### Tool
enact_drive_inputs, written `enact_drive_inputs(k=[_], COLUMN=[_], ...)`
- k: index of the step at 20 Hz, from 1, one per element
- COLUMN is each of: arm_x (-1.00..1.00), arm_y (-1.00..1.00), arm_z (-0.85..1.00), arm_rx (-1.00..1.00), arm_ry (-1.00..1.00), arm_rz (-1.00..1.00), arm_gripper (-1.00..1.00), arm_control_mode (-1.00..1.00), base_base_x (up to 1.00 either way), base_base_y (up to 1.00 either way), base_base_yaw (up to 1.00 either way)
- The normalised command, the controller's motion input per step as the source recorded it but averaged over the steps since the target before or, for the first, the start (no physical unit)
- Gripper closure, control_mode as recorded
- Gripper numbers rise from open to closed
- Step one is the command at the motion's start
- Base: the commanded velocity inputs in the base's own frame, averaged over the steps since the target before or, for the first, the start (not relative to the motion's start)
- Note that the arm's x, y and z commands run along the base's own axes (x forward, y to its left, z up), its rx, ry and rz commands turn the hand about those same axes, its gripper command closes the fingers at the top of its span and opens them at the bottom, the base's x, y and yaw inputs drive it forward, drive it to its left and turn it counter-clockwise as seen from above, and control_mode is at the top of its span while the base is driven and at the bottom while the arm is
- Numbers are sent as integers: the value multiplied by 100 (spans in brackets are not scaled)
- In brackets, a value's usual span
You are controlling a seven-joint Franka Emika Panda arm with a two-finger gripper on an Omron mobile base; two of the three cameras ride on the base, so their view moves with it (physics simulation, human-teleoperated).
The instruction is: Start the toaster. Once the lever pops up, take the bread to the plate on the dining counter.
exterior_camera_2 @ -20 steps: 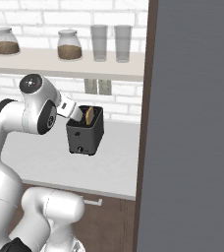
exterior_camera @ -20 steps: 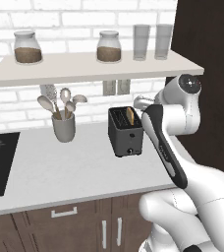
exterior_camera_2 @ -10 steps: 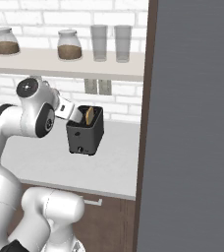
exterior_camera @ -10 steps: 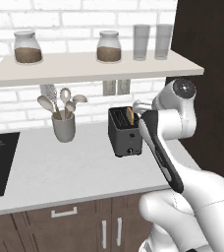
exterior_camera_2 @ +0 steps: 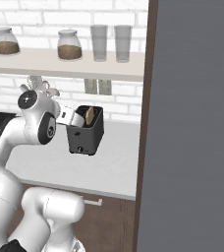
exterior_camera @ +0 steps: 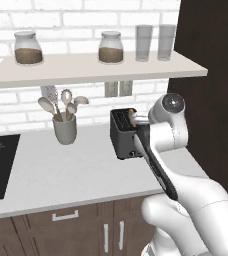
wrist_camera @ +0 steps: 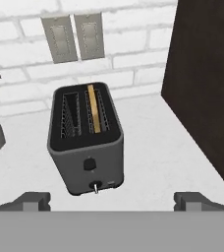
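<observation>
Dark pincer (wrist_camera: 112, 201) tips stand spread wide and empty, facing the toaster's (wrist_camera: 86, 140) narrow front, likely to reach its lever (wrist_camera: 95, 186). The toaster sits near the bench's (wrist_camera: 153, 157) back right corner, bread (wrist_camera: 94, 108) in its right slot.

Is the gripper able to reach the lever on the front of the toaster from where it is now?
Probably yes. The gripper hangs open just before the toaster, whose narrow front with the lever faces it, and nothing stands between them.
</observation>
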Motion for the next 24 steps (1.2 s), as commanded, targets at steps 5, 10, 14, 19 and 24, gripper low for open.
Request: enact_drive_inputs(k=[5,10,14,19,24], arm_x=[50,60,50,32,20], arm_y=[0,0,0,0,0], arm_z=[-8,-6,-17,-33,-36], arm_rx=[0,0,0,0,0], arm_ry=[0,2,5,2,0], arm_rz=[1,1,1,2,0], arm_gripper=[-100,-100,-100,-100,-100], arm_control_mode=[-100,-100,-100,-100,-100], base_base_x=[0,0,0,0,0], base_base_y=[0,0,0,0,0], base_base_yaw=[0,0,0,0,0])
